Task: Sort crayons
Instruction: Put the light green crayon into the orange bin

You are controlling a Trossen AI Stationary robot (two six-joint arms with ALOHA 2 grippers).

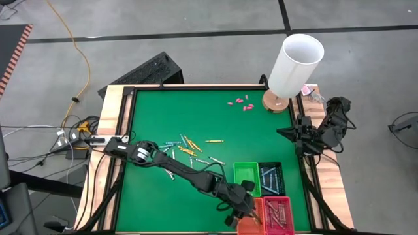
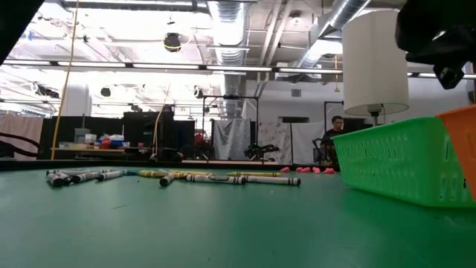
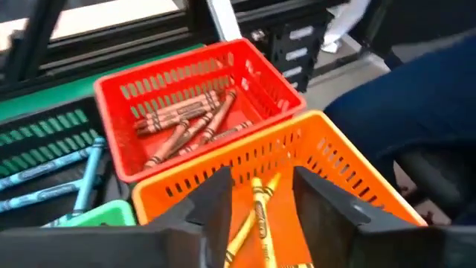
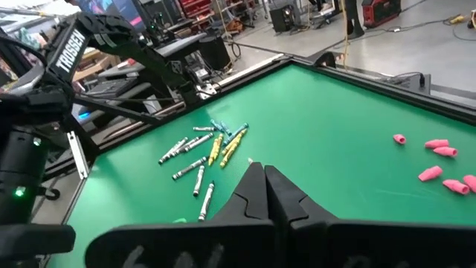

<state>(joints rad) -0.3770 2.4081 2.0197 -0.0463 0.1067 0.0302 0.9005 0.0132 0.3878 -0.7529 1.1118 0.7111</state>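
Several loose crayons (image 1: 186,150) lie flat on the green table, left of centre; they also show in the low view (image 2: 186,178) and the right wrist view (image 4: 212,152). My left gripper (image 1: 241,210) hangs open over the orange basket (image 3: 327,160) at the near right, its fingers on either side of the yellow-orange crayons (image 3: 256,212) lying in that basket. The red basket (image 3: 260,67) holds brownish-red crayons (image 3: 190,123). The dark basket (image 1: 270,177) holds light blue crayons (image 3: 44,182). My right gripper (image 4: 265,182) is shut and empty at the table's right edge (image 1: 304,138).
A green basket (image 1: 247,177) stands beside the dark one, far of the orange one. A white lamp (image 1: 294,65) on a wooden foot stands at the far right corner, with small pink pieces (image 1: 240,102) on the table beside it. A raised frame (image 1: 124,130) runs around the table.
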